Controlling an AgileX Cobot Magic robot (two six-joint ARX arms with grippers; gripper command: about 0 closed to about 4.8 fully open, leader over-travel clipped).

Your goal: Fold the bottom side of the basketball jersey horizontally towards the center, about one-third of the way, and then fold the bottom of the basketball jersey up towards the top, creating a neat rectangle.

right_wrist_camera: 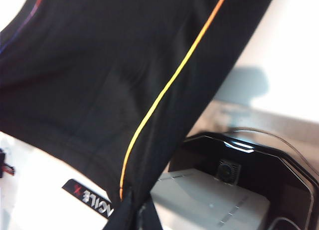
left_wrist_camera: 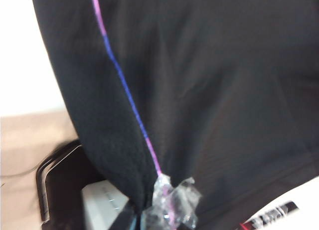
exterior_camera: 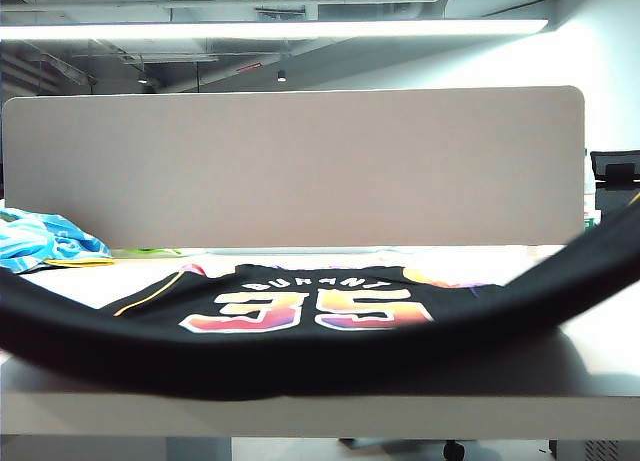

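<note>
Risk of the basketball jersey [exterior_camera: 320,311] (number end flat mid-desk, hem hoisted off the near edge) slipping from left gripper [left_wrist_camera: 159,210] or right gripper [right_wrist_camera: 130,206], each pinching only a hem corner.

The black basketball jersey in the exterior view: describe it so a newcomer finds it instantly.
Start at the white table before the beige partition panel. The black basketball jersey lies across its middle, its near edge lifted into a dark sagging band; the left gripper and right gripper are shut on it. Its orange-yellow 35 distinguishes it from the light blue cloth at far left.
</note>
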